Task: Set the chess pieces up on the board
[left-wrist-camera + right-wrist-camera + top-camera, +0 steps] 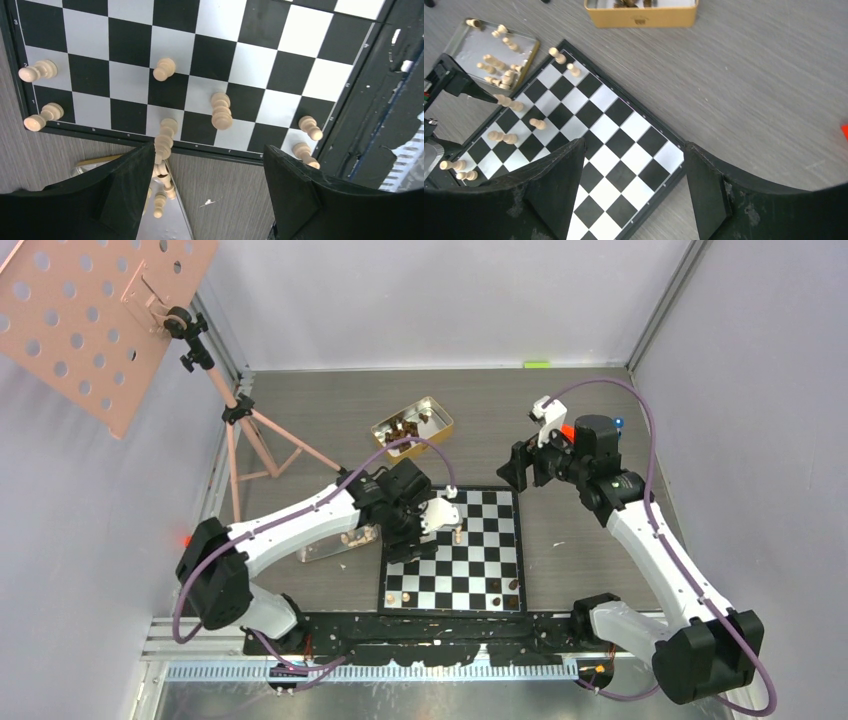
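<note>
The board (470, 565) lies on the table between the arms. Pale chess pieces (220, 111) stand along its left edge, two at each corner (38, 71) (311, 128). More pieces (505, 587) stand near its near right corner. My left gripper (209, 147) (400, 538) hangs open over the board's left border, nothing between its fingers. A pale piece (165, 137) stands just by its left finger (125, 185). My right gripper (634, 144) (515, 475) is open and empty above the board's (624, 130) far right corner.
A clear tray (330, 545) (469, 45) with several loose pale pieces (160, 202) lies left of the board. A gold tin (413, 427) (641, 15) holding dark pieces sits beyond it. A pink stand on a tripod (250, 430) is at far left. Something red (845, 131) shows at the right.
</note>
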Controlling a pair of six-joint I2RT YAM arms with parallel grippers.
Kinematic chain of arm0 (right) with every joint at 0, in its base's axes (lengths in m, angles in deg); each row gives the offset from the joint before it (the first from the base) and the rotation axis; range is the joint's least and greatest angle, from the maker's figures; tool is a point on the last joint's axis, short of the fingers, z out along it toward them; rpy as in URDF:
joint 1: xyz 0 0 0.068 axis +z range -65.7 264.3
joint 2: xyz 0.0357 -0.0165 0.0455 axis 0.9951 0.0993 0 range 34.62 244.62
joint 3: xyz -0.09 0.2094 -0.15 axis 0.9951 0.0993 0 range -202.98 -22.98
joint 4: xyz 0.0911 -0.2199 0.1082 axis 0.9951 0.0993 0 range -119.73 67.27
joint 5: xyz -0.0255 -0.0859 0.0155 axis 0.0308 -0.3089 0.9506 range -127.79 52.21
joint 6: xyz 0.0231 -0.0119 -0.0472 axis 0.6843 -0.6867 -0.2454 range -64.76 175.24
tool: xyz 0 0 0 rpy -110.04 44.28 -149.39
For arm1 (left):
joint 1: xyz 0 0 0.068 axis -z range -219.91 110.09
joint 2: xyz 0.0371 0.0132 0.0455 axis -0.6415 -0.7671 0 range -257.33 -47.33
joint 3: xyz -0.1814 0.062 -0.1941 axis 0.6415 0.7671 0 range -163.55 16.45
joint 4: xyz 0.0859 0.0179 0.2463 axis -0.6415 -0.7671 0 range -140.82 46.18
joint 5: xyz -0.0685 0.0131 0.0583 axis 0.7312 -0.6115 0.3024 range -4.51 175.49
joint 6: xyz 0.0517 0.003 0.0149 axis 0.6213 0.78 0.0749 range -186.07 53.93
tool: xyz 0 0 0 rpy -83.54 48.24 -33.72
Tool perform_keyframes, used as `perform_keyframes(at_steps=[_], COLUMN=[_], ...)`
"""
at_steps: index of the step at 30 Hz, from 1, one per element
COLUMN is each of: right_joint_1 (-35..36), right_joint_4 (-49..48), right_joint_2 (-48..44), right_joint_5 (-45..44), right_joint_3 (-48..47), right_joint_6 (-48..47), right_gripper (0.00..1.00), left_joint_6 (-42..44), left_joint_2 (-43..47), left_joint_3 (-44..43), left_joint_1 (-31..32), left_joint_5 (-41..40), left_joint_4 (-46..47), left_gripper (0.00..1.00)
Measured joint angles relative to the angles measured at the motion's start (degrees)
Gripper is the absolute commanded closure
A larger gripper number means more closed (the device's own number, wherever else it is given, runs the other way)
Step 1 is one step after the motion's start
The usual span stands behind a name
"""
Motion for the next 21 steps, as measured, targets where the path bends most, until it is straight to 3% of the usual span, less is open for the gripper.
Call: perform_keyframes(at_steps=[21], right_joint_1=[-2.4], right_joint_4=[2.2], right_joint_2=[0.0], right_joint_5=[3.6], right_joint_3=[2.0], right_joint_6=[-0.5], right_gripper=[0.25], left_joint_6=[-0.1], left_joint_2=[-9.8], left_joint_3=[-3.8], left_joint_1=[2.6], left_joint_5=[-3.1], left_joint_4=[2.4], left_gripper=[0.30])
